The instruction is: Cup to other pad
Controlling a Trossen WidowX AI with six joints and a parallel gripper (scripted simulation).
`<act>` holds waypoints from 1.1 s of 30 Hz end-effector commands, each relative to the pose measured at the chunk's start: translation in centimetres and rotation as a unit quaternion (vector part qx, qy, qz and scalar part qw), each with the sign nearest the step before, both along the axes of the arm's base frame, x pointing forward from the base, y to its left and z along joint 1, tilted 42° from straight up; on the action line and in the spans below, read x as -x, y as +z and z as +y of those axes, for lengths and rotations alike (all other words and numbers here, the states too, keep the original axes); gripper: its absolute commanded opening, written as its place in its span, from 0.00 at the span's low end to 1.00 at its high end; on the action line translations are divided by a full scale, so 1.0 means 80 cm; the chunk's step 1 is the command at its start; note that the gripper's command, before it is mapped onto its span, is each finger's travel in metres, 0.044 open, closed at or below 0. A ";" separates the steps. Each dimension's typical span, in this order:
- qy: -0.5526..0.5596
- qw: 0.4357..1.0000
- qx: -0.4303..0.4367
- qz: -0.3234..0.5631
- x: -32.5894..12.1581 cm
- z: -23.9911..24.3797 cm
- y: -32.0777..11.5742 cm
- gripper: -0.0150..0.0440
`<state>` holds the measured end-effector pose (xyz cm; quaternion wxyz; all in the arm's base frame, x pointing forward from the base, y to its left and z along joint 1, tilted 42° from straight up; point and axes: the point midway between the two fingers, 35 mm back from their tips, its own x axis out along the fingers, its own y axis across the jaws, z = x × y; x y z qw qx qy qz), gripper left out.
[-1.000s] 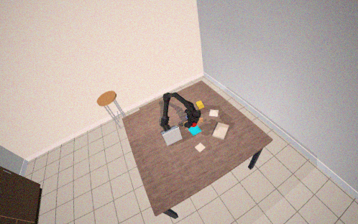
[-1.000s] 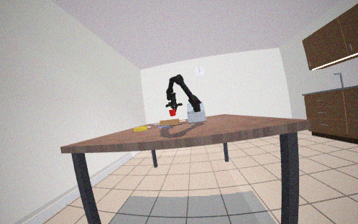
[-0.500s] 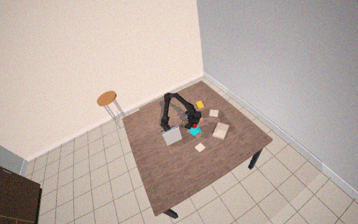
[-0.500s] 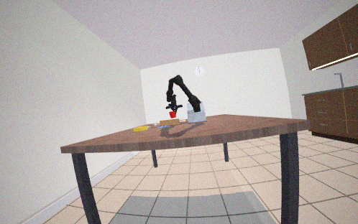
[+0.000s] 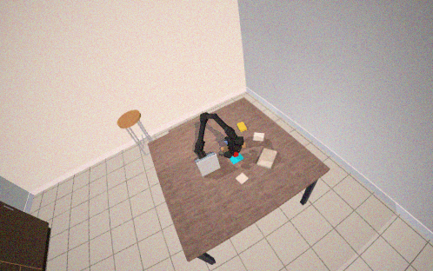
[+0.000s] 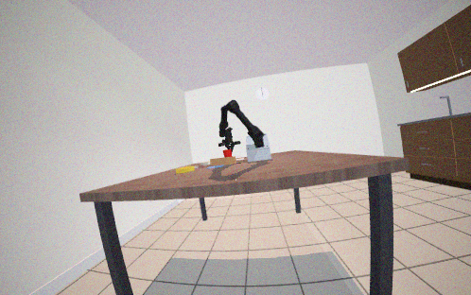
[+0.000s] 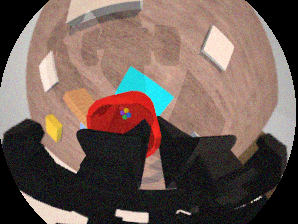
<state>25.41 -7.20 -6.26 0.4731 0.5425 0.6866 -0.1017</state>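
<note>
We see the gripper clamped on the rim of the red cup, its dark fingers pinching the near wall of the cup. The cup stands upright, and a few colored marbles sit inside it at the bottom. In the wrist view the cup hangs over the near corner of the cyan pad, which lies flat on the brown counter. From the top view the cup shows just at the edge of that pad, and from the exterior view the cup looks low, close to the counter; whether it touches the pad we cannot tell. An orange block lies to the left of the cup in the wrist view, with a small yellow block further left.
</note>
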 end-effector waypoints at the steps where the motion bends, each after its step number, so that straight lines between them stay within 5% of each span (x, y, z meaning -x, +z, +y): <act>1: -0.001 1.000 -0.005 0.006 0.003 0.009 -0.011 0.25; 33: 0.001 1.000 -0.003 0.002 0.003 0.029 -0.031 0.25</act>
